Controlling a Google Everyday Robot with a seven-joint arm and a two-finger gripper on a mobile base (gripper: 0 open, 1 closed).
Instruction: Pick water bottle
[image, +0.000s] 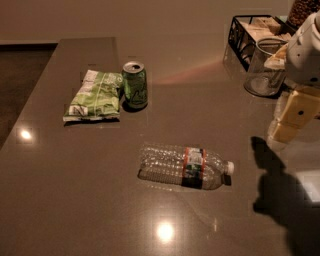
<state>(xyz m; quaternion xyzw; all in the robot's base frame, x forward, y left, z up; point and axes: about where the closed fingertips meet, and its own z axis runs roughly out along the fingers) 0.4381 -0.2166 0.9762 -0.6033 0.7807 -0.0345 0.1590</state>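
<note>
The water bottle (182, 167) lies on its side in the middle of the grey countertop (75, 190). It is clear ribbed plastic with an orange-red and dark label band, and its white cap points right. My gripper (283, 134) hangs at the right edge of the view, above the counter. It is to the right of the bottle's cap and a little farther back, well apart from the bottle. It holds nothing that I can see. The arm's shadow falls on the counter below it.
A green soda can (135, 85) stands upright at the back left, with a green snack bag (95, 96) lying to its left. A clear glass jar (264, 67) and a black wire rack (252, 32) stand at the back right, close behind the arm.
</note>
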